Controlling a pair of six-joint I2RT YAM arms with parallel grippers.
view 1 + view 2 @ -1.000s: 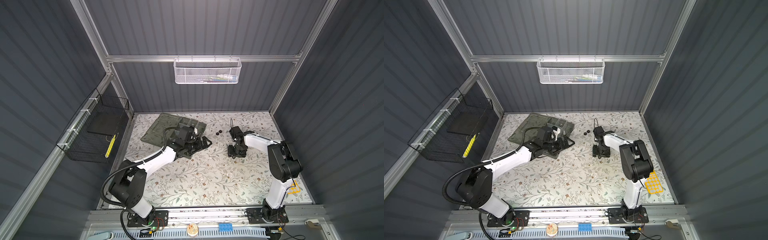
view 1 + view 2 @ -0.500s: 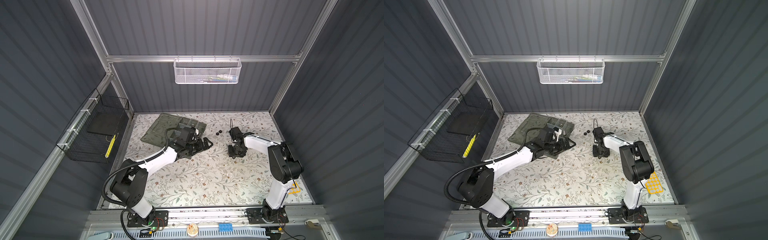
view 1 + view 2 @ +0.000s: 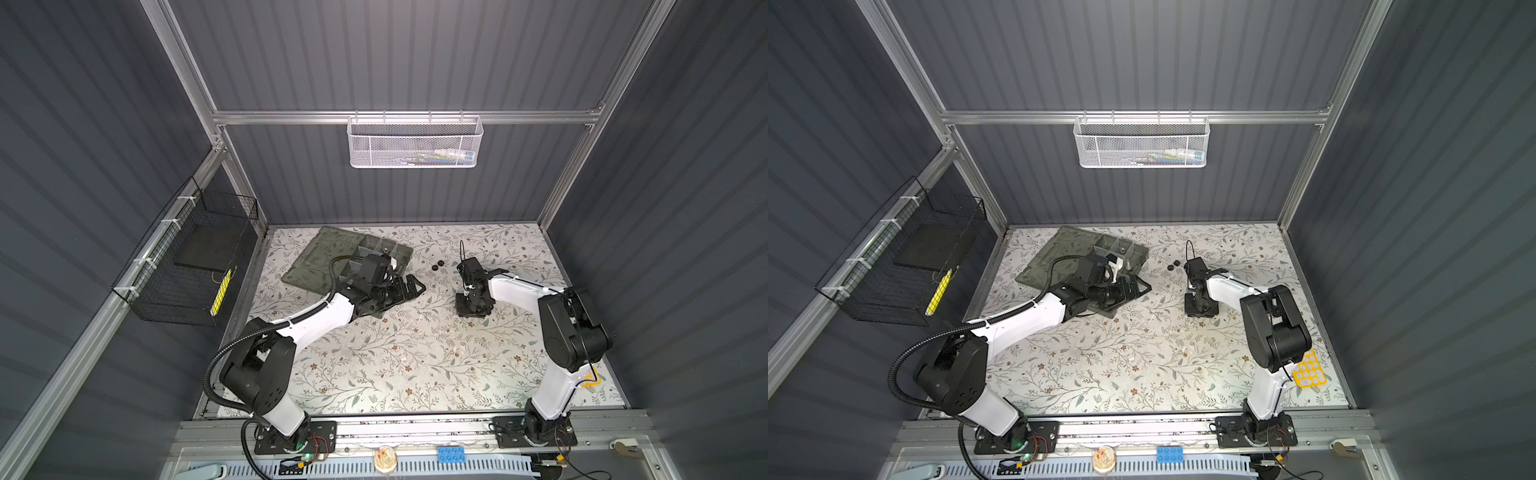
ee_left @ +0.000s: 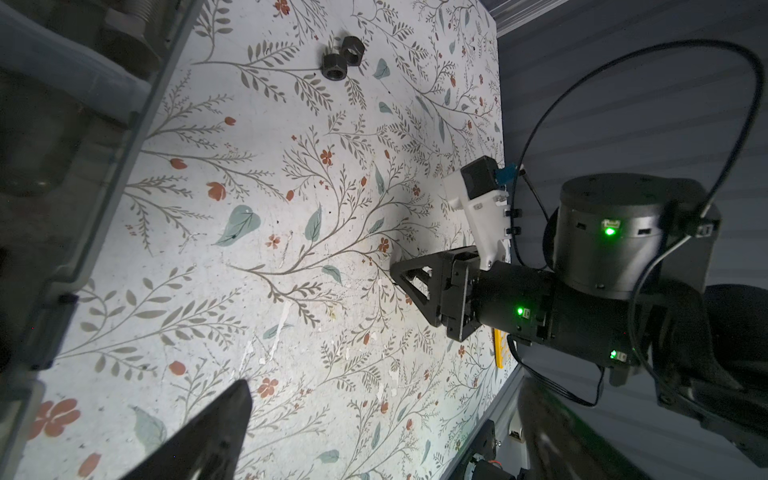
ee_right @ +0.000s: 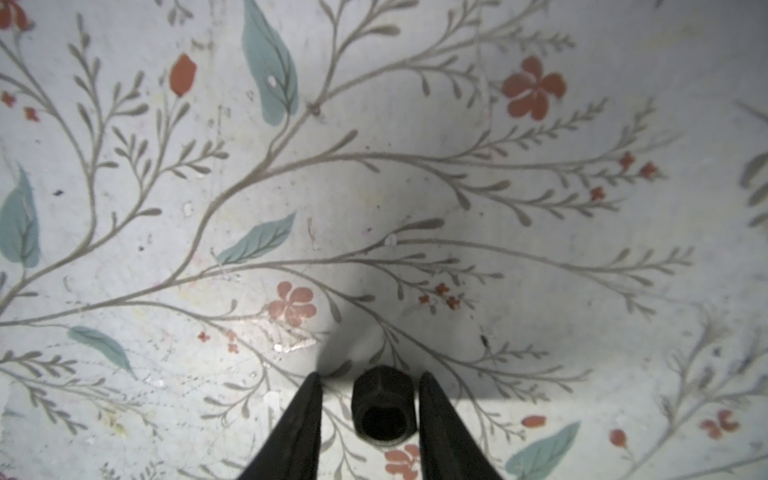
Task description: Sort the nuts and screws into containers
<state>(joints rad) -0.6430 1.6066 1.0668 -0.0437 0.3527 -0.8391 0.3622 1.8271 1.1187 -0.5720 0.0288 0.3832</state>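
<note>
A black nut (image 5: 382,403) lies on the floral table between the two fingers of my right gripper (image 5: 370,376). The jaws stand narrowly open around it, with a gap on one side. In both top views that gripper (image 3: 471,309) (image 3: 1200,309) points down and hides this nut. Two more black nuts (image 3: 437,266) (image 3: 1173,266) (image 4: 340,58) lie together further back. My left gripper (image 3: 409,286) (image 3: 1136,286) (image 4: 374,436) is wide open and empty beside the grey-green box of containers (image 3: 324,257) (image 3: 1054,257). A blurred threaded screw (image 4: 124,37) shows inside the box.
A white mesh basket (image 3: 415,143) hangs on the back wall. A black wire basket (image 3: 187,266) hangs on the left wall. A yellow grid piece (image 3: 1308,370) lies by the right arm's base. The right arm's cable (image 3: 461,249) loops up above its wrist.
The right gripper's fingers have drawn closer together over the same spot. The left gripper has stayed in place beside the box, still open.
</note>
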